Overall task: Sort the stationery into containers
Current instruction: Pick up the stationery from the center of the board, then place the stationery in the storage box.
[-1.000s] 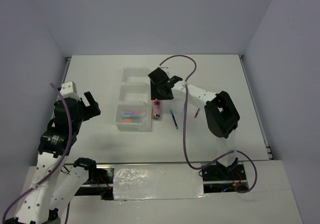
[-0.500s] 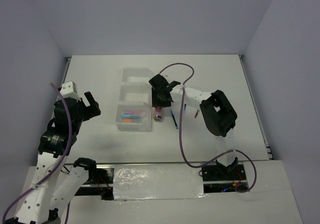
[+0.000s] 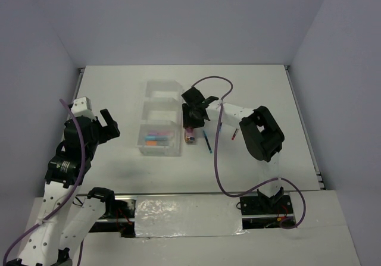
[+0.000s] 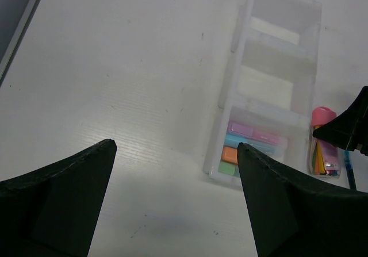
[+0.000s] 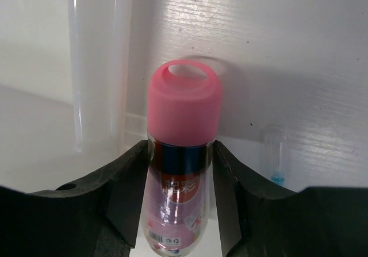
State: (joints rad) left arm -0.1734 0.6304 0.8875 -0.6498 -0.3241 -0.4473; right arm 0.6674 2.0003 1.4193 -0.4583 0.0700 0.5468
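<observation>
The left fingers [image 4: 63, 205], matte black wedges, hang released and wide apart over the finely ridged white bench [image 3: 113, 93]. At their 2 o'clock sits the translucent white plastic tray of three square compartments [image 4: 313, 50]. Chunky pastel highlighters [image 4: 253, 145] lie in its nearest compartment. Just at that compartment's 3 o'clock lies the stubby glossy tube with a rounded pink cap [image 5: 184, 107]. The right fingers [image 5: 123, 194] grasp it on both sides, having come down from the tray's rim and narrowed. A thin blue pen [image 3: 207, 142] lies at the tube's 3 o'clock. Pale lilac-grey walls [image 3: 178, 22] enclose the bench.
</observation>
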